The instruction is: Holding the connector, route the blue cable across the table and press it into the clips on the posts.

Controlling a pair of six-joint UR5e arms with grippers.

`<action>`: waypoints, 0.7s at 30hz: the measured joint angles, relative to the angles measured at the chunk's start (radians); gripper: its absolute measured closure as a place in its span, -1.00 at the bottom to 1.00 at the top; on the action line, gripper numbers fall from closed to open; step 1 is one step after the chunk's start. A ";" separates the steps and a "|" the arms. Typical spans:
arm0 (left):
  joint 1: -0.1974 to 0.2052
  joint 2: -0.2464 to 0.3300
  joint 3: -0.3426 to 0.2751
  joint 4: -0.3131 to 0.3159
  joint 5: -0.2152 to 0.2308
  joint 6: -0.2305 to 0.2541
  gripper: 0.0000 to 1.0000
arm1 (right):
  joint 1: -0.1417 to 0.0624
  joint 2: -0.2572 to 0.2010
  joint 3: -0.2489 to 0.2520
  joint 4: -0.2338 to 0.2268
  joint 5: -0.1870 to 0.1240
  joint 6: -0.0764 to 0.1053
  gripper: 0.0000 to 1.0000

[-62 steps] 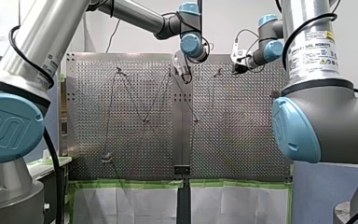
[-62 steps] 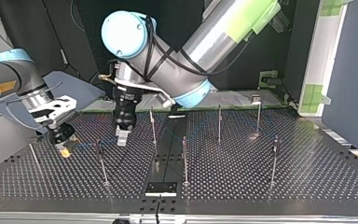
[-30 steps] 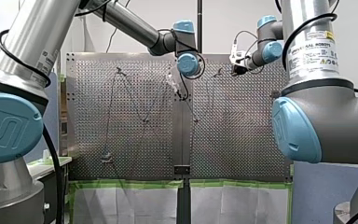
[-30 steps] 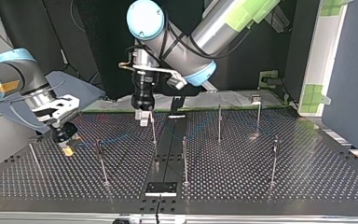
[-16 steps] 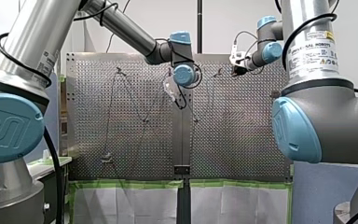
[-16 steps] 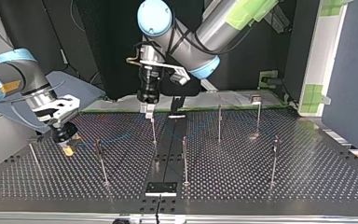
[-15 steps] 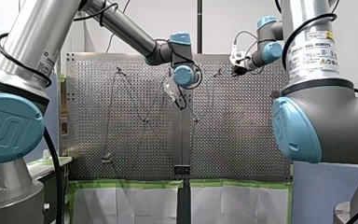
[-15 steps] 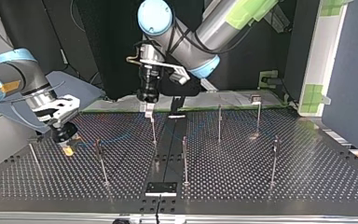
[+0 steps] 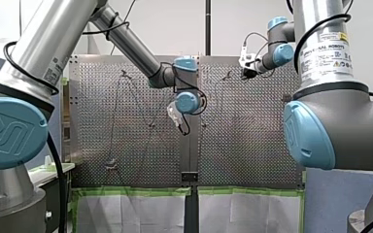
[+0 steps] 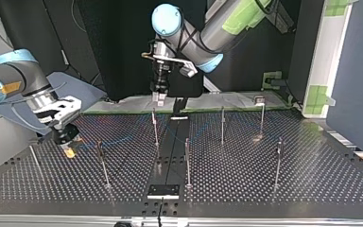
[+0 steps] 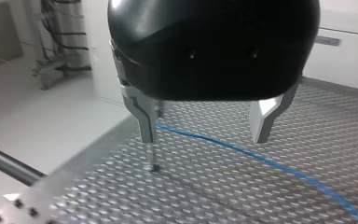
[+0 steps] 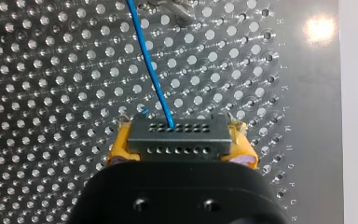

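Right wrist: finds my right gripper (image 12: 181,141) clamped on the connector (image 12: 177,128), blue cable (image 12: 150,70) running ahead over the table (image 12: 51,93). Left wrist: shows my left gripper (image 11: 204,136) spread, empty, above the cable. Top: places connector by the table's edge at that view's left, among the posts (image 10: 155,125). Front: suggests zigzag mostly clipped, last stretch pending.

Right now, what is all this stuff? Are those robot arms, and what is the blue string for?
Yes, two robot arms stand at a metal table full of little holes. One picture looks from behind the arms, one from across the table, and two come from cameras on the wrists. Thin posts stand on the table. The blue string is a cable. The right gripper, with yellow pads, pinches the dark plug at the cable's end. The left gripper hangs open over the table, holding nothing.
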 joint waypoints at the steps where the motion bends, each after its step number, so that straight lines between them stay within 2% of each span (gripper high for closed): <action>1: 0.000 -0.009 -0.009 0.008 0.000 0.000 -1.00 | 0.000 0.000 0.000 0.000 0.000 0.000 1.00; 7: -0.013 -0.061 -0.061 0.061 -0.010 -0.011 -1.00 | 0.000 0.000 0.000 0.000 0.000 -0.001 1.00; 21: -0.032 -0.180 -0.180 0.180 -0.014 0.044 -1.00 | -0.003 0.002 0.000 -0.001 0.007 -0.004 1.00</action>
